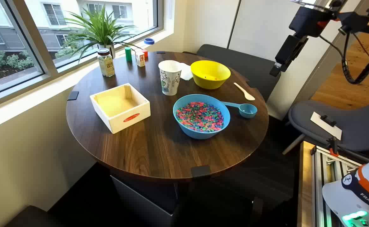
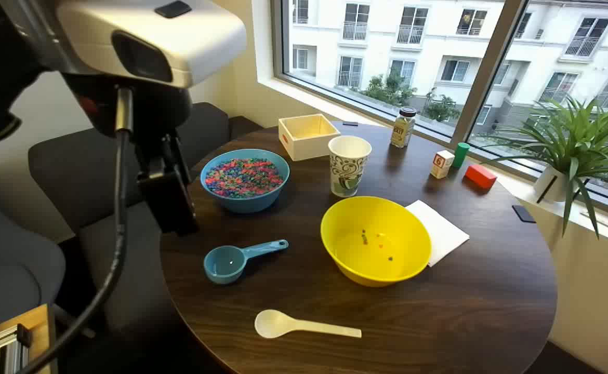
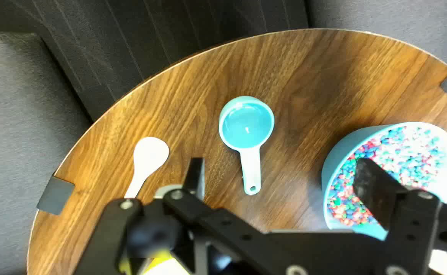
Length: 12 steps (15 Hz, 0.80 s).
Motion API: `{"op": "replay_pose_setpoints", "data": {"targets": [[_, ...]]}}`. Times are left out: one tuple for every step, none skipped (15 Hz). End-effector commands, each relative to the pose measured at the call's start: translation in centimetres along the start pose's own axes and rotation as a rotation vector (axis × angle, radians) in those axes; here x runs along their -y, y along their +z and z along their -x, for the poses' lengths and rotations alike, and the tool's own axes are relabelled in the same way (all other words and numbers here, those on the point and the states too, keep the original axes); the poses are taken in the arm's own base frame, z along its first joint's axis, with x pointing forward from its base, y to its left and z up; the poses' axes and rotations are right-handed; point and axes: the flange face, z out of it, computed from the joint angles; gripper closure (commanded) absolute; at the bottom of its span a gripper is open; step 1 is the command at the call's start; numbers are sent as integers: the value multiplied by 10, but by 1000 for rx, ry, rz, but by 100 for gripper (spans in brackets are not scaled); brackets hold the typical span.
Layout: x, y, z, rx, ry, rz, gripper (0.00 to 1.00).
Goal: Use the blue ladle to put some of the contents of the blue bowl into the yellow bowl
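Note:
The blue ladle (image 1: 248, 110) lies empty on the table, cup up, apart from the blue bowl in the wrist view (image 3: 247, 126) and in an exterior view (image 2: 226, 262). The blue bowl (image 1: 200, 135) holds the contents (image 1: 200, 116), many pink, blue and green bits. The yellow bowl (image 2: 377, 270) holds only a few bits. Only a sliver of yellow shows low in the wrist view. My gripper (image 3: 280, 177) is open and empty above the table. Its fingers appear either side of the ladle handle, one over the blue bowl in the picture. It also shows in both exterior views (image 1: 276, 70) (image 2: 182, 223).
A paper cup (image 2: 348, 166) stands between the bowls. A pale wooden spoon (image 2: 304, 325) lies near the ladle. A wooden box (image 1: 120, 107), a jar (image 1: 106, 63), a white napkin (image 2: 441, 234), small blocks (image 2: 441, 164) and a plant (image 1: 102, 28) are farther off.

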Motion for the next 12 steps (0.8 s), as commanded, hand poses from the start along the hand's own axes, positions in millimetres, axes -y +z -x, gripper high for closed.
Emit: {"op": "replay_pose_setpoints", "data": {"targets": [[0, -1, 0, 1, 0, 0, 0], [0, -1, 0, 1, 0, 0, 0], [0, -1, 0, 1, 0, 0, 0], [0, -1, 0, 1, 0, 0, 0], [0, -1, 0, 1, 0, 0, 0], [0, -1, 0, 1, 0, 0, 0], [-8, 1, -4, 13, 16, -21, 0], [-24, 6, -12, 26, 12, -70, 0], [-34, 11, -15, 30, 2, -103, 0], [-42, 16, -17, 37, -30, -143, 0], [-49, 20, -19, 50, -58, -180, 0], [-57, 27, -24, 55, -90, -202, 0]]}}
